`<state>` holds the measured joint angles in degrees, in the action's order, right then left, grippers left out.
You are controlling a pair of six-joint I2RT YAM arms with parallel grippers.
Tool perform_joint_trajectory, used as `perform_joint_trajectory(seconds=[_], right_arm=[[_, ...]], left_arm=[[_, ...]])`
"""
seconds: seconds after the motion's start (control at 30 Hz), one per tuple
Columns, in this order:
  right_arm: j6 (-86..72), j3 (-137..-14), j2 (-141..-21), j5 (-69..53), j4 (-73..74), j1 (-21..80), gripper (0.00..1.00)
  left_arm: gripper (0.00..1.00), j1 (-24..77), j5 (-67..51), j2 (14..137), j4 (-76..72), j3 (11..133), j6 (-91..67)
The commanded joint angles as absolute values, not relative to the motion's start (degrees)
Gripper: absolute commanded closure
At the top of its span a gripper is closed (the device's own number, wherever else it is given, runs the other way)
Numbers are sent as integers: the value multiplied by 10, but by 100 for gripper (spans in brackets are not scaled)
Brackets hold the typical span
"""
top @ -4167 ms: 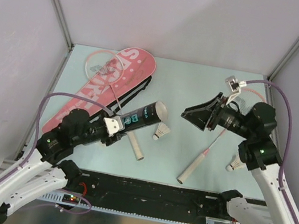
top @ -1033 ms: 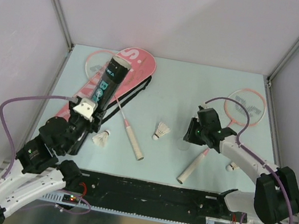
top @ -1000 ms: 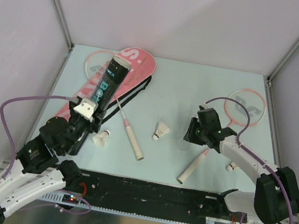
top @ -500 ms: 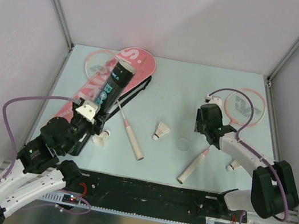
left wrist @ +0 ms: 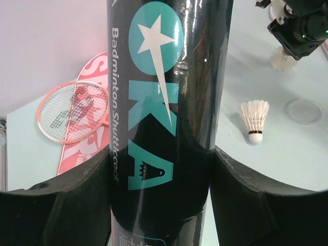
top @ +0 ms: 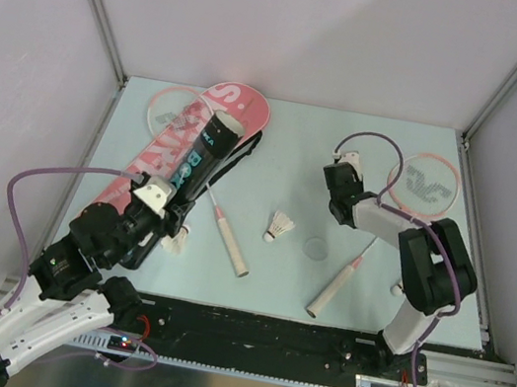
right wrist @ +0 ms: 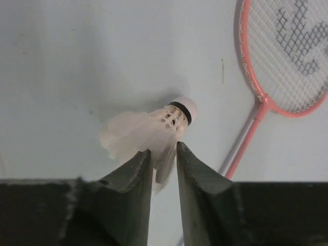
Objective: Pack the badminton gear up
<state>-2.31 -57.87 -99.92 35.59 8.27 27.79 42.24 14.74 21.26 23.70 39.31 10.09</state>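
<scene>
My left gripper (top: 168, 206) (left wrist: 166, 171) is shut on the black printed tube (top: 204, 149) (left wrist: 169, 77), which slants up over the pink racket case (top: 156, 150). One pink racket (top: 175, 109) lies across the case, and the other racket (top: 424, 183) (right wrist: 287, 46) lies at the right. My right gripper (top: 336, 189) (right wrist: 164, 151) is shut on the feathers of a white shuttlecock (right wrist: 148, 130) (left wrist: 283, 59), just above the table. A second shuttlecock (top: 280, 225) (left wrist: 254, 119) lies mid-table. Another shuttlecock (top: 175, 239) peeks out beside my left arm.
A clear round lid (top: 317, 249) (left wrist: 304, 110) lies flat right of the middle shuttlecock. One more shuttlecock (top: 399, 290) sits by the right arm's forearm. Grey walls close in the table on three sides.
My right gripper has come down to just above the table. The left arm has tilted the tube a little to the right.
</scene>
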Motion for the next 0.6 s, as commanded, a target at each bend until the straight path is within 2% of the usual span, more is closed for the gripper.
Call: perform_joint_trajectory(seconds=[0.0, 0.17, 0.33, 0.47, 0.57], right_arm=[[-7, -605, -1023, 433, 94, 277, 76], [-3, -607, -1000, 463, 94, 287, 95], [-21, -614, -910, 435, 145, 300, 100], [-56, -643, -816, 299, 216, 294, 100], [-90, -666, -749, 136, 251, 270, 100]], left_arm=[[100, 421, 139, 205, 201, 395, 107], [100, 421, 138, 207, 201, 392, 111], [100, 421, 133, 199, 200, 375, 144], [100, 420, 110, 192, 198, 358, 178], [100, 420, 60, 189, 198, 353, 206]])
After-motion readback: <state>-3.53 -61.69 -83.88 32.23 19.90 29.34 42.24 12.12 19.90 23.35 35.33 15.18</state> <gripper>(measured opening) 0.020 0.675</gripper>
